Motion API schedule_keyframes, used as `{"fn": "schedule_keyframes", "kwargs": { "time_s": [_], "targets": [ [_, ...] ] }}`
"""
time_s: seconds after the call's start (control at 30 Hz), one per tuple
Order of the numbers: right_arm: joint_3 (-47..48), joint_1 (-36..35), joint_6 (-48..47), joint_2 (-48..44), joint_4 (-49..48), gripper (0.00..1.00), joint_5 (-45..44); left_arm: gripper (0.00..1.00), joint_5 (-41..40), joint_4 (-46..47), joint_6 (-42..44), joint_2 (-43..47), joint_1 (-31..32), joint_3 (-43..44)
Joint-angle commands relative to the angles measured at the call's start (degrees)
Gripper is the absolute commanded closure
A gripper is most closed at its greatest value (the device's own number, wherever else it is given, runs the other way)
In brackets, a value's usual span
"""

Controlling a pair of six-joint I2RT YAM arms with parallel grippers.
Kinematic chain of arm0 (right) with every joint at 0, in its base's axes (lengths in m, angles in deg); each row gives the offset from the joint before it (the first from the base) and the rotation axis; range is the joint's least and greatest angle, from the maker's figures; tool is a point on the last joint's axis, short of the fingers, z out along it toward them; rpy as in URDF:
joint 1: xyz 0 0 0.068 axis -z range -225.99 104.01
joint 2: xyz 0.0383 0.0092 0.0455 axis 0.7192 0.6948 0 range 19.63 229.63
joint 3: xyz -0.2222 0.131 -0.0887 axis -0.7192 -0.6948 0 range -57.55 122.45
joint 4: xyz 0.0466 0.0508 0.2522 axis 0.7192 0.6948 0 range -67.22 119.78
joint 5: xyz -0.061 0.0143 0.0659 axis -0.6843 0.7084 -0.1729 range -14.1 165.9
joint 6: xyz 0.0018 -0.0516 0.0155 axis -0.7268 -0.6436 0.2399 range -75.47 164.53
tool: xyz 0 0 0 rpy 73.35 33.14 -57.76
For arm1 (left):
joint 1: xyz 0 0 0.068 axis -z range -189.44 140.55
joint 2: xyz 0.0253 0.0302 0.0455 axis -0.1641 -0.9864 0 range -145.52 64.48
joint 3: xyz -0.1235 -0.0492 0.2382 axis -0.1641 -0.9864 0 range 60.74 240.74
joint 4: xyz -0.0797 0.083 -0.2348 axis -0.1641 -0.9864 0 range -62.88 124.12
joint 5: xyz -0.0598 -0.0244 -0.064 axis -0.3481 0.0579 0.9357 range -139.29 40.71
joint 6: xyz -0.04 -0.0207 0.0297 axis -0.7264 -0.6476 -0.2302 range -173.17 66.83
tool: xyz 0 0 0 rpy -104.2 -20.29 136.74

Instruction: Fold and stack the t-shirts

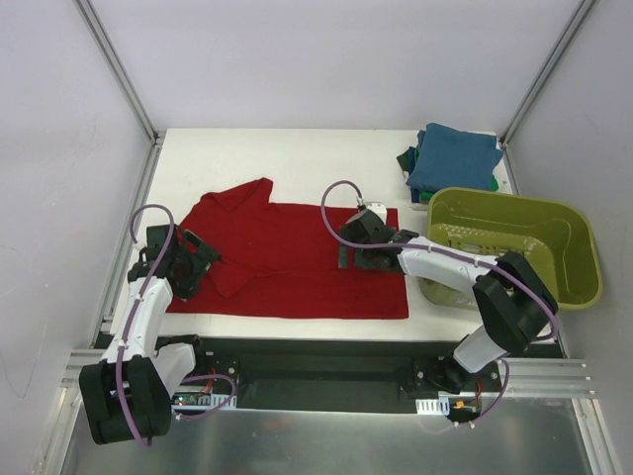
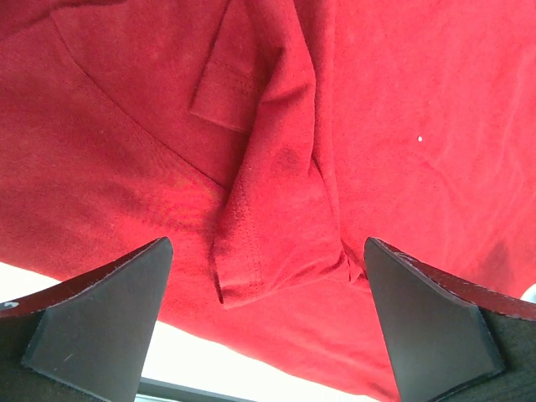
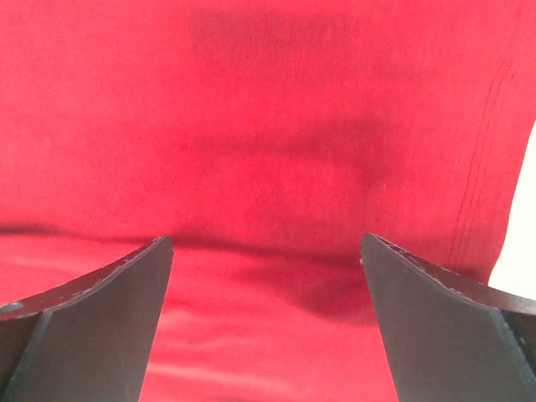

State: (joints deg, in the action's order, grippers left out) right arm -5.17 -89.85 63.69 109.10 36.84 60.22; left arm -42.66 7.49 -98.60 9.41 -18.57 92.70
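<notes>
On my feed I see a white table point(image 1: 297, 158) boxed in by plain pale grey panels: a far wall point(image 1: 336, 59), a left wall point(image 1: 49, 198) and a right wall point(image 1: 603, 129). Aluminium posts rise from the table's far corners, a left post point(image 1: 117, 69) and a right post point(image 1: 549, 74). Along the near edge lies a black plate point(image 1: 326, 358), then a brushed metal sheet point(image 1: 326, 440). The light is soft and even.

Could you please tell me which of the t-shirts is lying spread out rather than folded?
The red shirt, spread out; the teal shirt and the others under it are folded squares stacked at the far right.
</notes>
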Motion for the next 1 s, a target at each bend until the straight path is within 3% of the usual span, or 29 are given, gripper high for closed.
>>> {"fn": "schedule_keyframes", "kwargs": {
  "time_s": [0.0, 0.27, 0.57, 0.97],
  "targets": [
    [2.82, 1.14, -3.24, -0.69, -2.46, 0.01, 1.0, 0.01, 2.41, -1.05, 0.17, 0.84, -0.72, -0.68],
    [-3.42, -0.44, -5.71, -14.04, 1.49, 0.01, 1.97, 0.01, 7.6, 0.61, -0.63, -1.44, -0.46, -1.2],
    [-7.64, -0.62, -5.71, -20.56, 4.39, 0.0, -0.31, 0.01, 8.66, 6.76, -1.24, -9.79, 0.25, 0.37],
    [-8.08, -0.62, -6.15, -22.94, 5.89, 0.0, -3.83, 0.01, 13.93, 10.72, -0.8, -25.25, 0.25, 15.83]
  ]
}}
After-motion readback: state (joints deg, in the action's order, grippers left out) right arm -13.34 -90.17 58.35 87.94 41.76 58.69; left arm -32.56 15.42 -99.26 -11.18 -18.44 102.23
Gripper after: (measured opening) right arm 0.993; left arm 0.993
